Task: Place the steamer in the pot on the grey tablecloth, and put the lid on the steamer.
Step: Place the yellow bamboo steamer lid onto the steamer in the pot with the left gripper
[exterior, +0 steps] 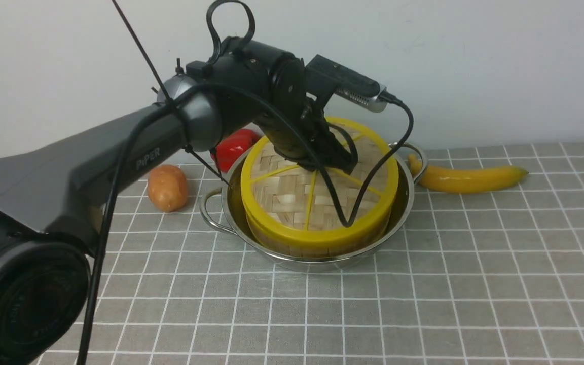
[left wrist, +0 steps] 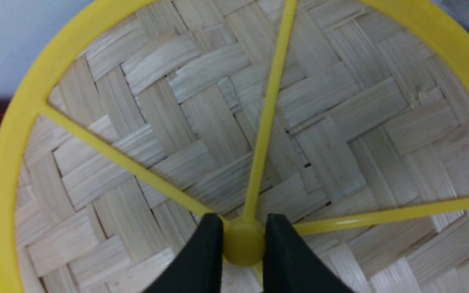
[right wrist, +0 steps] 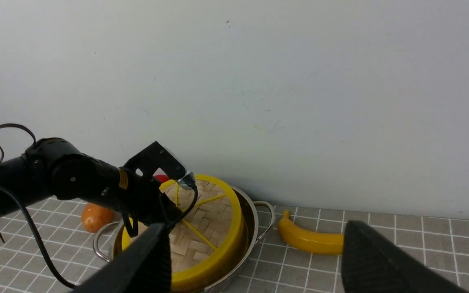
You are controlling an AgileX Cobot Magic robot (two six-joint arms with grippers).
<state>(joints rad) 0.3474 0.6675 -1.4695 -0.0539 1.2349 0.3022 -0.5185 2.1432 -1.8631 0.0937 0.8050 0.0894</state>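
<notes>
The steel pot (exterior: 404, 203) stands on the grey tablecloth (exterior: 474, 284). The steamer (exterior: 322, 249) sits inside it, with only its bamboo side showing under the lid (exterior: 292, 197). The lid covers the steamer's top; I cannot tell if it lies fully flat. My left gripper (exterior: 340, 163) is over the lid's middle. In the left wrist view the gripper (left wrist: 244, 240) is shut on the lid's yellow centre hub (left wrist: 244, 248). My right gripper (right wrist: 255, 260) is wide open and empty, held away to the right of the pot (right wrist: 253, 228) and out of the front view.
A yellow banana (exterior: 467, 178) lies right of the pot near the wall. A potato (exterior: 167, 187) and a red pepper (exterior: 233, 147) lie at the pot's back left. The left arm's cable (exterior: 373, 172) hangs over the lid. A white wall closes the back.
</notes>
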